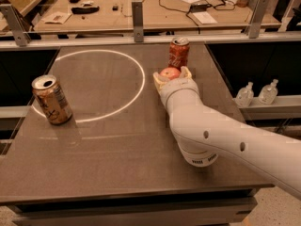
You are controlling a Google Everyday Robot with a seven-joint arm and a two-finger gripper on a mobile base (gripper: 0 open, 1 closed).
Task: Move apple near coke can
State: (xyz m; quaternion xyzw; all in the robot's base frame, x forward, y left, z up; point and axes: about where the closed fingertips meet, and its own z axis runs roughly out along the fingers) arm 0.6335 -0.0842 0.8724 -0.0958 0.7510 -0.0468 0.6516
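The white arm reaches across the dark counter (108,145) toward its far right part, where the pincer (172,76) is open around the apple (170,72), one pale finger on each side of the fruit. The apple sits just in front of the upright coke can (179,53) (whether the two touch cannot be told). A tan-gold can (51,100) stands well apart at the left, on the edge of a white circle (142,81) marked on the counter.
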